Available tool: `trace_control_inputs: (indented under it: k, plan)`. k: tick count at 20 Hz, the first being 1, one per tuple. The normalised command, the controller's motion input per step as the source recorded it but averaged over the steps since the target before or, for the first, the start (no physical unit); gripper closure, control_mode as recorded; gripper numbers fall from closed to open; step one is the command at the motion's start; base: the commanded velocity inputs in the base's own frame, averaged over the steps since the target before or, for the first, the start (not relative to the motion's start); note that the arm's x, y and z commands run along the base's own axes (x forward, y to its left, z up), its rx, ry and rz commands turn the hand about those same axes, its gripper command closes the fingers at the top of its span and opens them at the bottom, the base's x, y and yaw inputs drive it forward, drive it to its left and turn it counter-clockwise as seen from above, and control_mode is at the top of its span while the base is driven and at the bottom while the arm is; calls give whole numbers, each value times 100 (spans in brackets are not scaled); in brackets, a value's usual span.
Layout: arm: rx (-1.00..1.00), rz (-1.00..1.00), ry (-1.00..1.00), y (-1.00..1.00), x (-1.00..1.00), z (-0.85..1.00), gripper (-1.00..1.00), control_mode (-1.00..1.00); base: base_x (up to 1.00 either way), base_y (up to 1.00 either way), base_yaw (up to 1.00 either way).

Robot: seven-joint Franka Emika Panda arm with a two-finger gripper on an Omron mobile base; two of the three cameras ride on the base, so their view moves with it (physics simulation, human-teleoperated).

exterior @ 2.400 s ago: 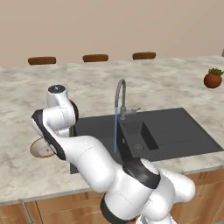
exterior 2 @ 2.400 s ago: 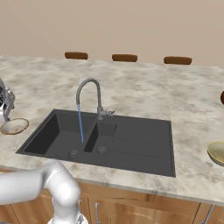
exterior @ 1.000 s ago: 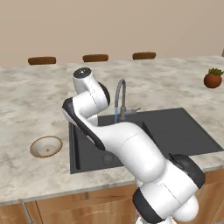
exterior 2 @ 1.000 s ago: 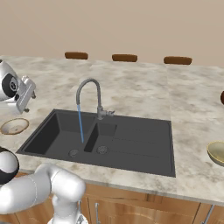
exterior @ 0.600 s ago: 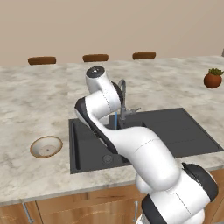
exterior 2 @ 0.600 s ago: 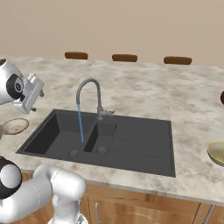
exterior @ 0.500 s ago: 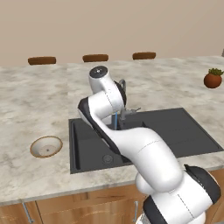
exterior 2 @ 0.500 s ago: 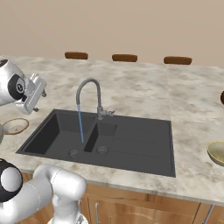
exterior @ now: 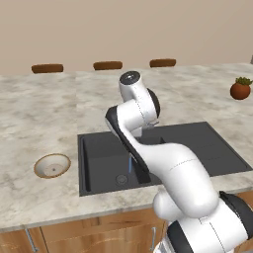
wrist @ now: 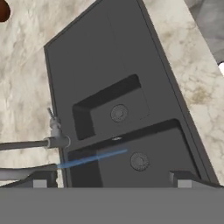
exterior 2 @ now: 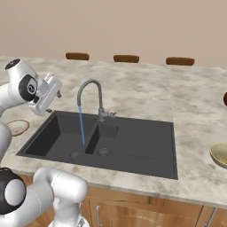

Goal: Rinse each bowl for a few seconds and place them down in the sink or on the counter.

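Our gripper (exterior 2: 56, 94) hangs over the sink's (exterior 2: 133, 146) left edge, apparently empty and parted. The shallow bowl (exterior: 52, 165) sits left on the counter (exterior: 39, 118), the olive bowl (exterior 2: 220, 154) far right. Reaching across, we risk clipping the running tap (exterior 2: 90, 99).

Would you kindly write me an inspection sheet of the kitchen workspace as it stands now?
Surface: beige marbled counter over wooden cabinets, black two-basin sink set into it.
Job's things: shallow bowl with brown rim on the counter left of the sink; olive-tan bowl on the counter right of it. Both lie apart from the sink. The gooseneck tap runs a blue stream into the larger basin.
Clutter: potted plant on the far right of the counter.
Grippers: gripper raised over the sink's left end, holding nothing; jaws open.
Cables: nothing seen.
Surroundings: three brown chair backs behind the counter, plain tan wall.
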Motion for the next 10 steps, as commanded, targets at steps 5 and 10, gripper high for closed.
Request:
trace_control_inputs:
  k: [5,10]
  plan:
    - [1,-13,0,-56,0,9,-100,-100,0,0,0]
    - [4,-14,0,-68,-1,2,-100,-100,0,0,0]
